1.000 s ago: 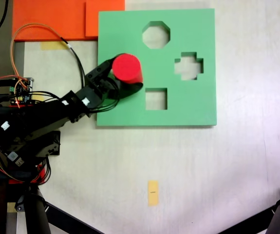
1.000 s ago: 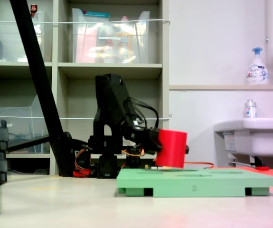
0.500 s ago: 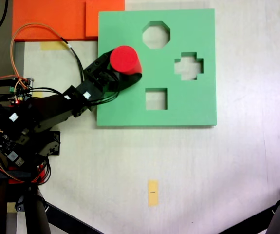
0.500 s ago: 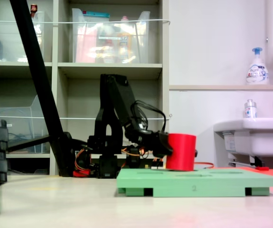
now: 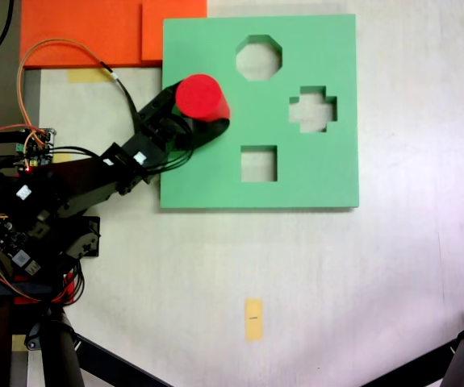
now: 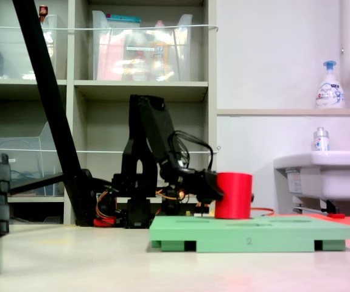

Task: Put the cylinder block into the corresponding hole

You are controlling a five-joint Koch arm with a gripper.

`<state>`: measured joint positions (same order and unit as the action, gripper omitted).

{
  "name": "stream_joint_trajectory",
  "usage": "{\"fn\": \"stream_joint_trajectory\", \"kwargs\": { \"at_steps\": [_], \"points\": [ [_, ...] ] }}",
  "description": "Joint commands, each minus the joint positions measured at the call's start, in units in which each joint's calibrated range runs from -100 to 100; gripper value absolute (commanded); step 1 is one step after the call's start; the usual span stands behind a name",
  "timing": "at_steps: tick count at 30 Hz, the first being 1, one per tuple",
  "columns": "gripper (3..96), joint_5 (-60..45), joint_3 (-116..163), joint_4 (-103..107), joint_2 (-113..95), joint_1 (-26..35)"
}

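The short red cylinder block (image 5: 201,97) stood upright, clamped in black fingers (image 5: 160,103); best lowered squarely before release into the green foam board (image 5: 312,173).

Pale tabletop (image 6: 71,255), shelving unit (image 6: 144,91) with bins, white wall (image 6: 272,55), sink (image 6: 324,173) at right

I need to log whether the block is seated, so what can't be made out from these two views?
- The circular hole: covered by the red cylinder block in the first exterior view; the green board is edge-on in the second exterior view.
- The gripper: fingertips behind the block, so contact is unclear.
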<state>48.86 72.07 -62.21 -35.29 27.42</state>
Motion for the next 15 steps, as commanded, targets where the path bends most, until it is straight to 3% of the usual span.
{"fn": "stream_joint_trajectory", "kwargs": {
  "at_steps": [1,15],
  "points": [
    [38.9,0.2,1.0,-4.0,-3.5,0.2],
    [39.1,0.3,1.5,-4.0,-2.3,1.3]
  ]
}}
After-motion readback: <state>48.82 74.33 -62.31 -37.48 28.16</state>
